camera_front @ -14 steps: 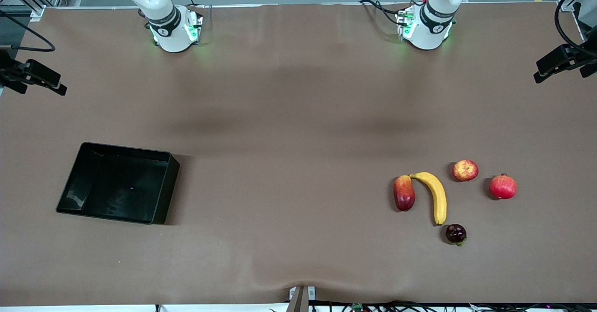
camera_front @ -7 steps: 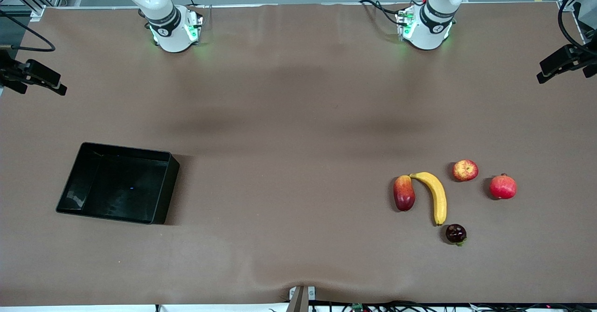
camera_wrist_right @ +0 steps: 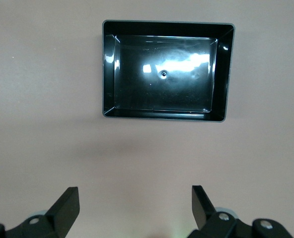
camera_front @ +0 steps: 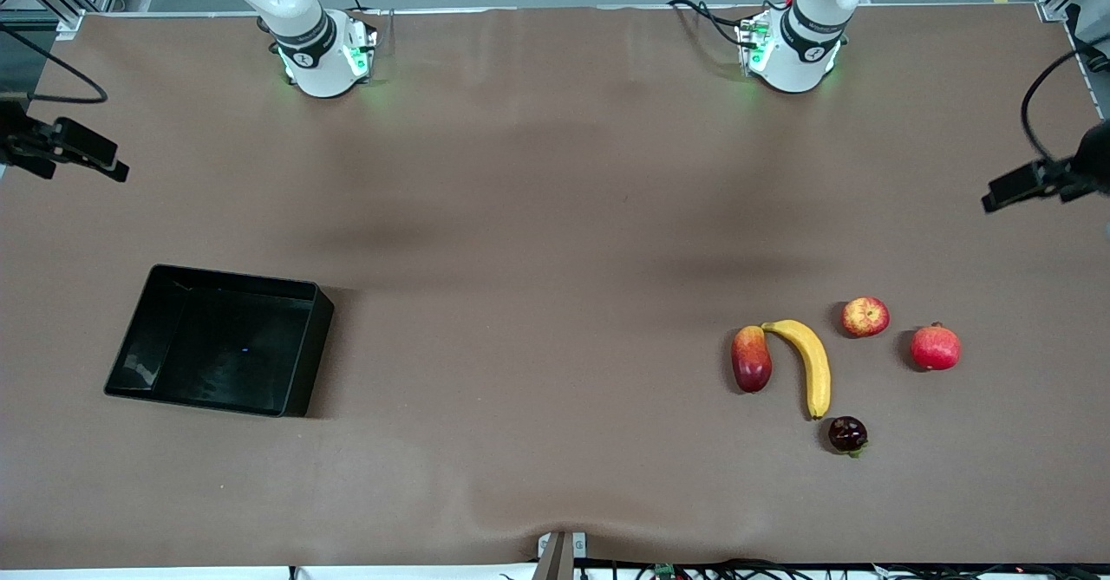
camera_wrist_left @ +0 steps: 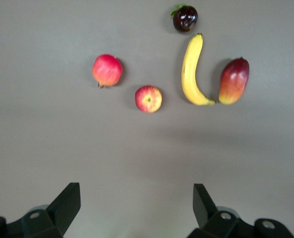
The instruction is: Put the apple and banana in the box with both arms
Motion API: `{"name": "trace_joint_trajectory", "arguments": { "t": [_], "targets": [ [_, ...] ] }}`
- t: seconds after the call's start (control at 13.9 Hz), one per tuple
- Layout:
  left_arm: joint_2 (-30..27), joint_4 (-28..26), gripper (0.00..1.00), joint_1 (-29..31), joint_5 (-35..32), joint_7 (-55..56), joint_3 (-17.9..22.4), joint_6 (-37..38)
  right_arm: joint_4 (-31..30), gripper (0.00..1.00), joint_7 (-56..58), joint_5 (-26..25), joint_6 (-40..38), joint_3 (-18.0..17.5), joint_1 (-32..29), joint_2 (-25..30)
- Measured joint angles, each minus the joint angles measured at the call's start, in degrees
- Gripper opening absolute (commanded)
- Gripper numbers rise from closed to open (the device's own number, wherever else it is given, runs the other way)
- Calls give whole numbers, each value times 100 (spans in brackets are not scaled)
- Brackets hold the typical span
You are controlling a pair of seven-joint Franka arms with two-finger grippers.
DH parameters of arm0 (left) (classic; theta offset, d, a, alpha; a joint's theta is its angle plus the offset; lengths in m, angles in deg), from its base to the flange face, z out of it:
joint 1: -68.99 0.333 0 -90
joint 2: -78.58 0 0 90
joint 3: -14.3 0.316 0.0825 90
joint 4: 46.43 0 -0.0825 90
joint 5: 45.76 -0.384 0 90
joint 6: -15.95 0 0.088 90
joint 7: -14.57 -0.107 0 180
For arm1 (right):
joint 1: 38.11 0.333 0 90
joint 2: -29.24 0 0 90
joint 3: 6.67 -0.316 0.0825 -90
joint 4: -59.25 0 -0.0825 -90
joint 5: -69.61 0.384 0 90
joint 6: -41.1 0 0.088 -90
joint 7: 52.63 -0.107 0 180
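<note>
A mango-like fruit (camera_front: pixel 751 358), a red crowned fruit (camera_front: pixel 935 347) and a dark round fruit (camera_front: pixel 847 433) lie on the brown table (camera_front: pixel 555 216).

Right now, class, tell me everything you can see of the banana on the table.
The banana is long, curved and plain yellow with a smooth skin, lying flat on the brown table toward the left arm's end. One tip lies right beside the red-yellow mango-like fruit, seemingly touching it; the other points toward the dark round fruit, with a small gap between them. The apple lies apart beside it. No gripper touches it.
</note>
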Motion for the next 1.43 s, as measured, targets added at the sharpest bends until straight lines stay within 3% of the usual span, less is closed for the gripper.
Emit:
{"name": "trace_joint_trajectory", "arguments": {
  "t": [0.29,0.43,1.0,1.43],
  "targets": [
    [199,-1332,100,0,-19,0,1,-2010,1,100,0,-26,314,-10,8,-433],
    [350,-1775,100,-4,-70,0,1,-2533,-1,100,1,-71,355,-10,8,-647],
    [944,-1925,100,-10,-331,-2,-1,-2697,-23,100,-6,-515,1038,-7,8,-1924],
    [1091,-2208,100,177,-368,-13,3,-3034,-19,100,38,-560,1795,40,-786,-2221]
  ]
}}
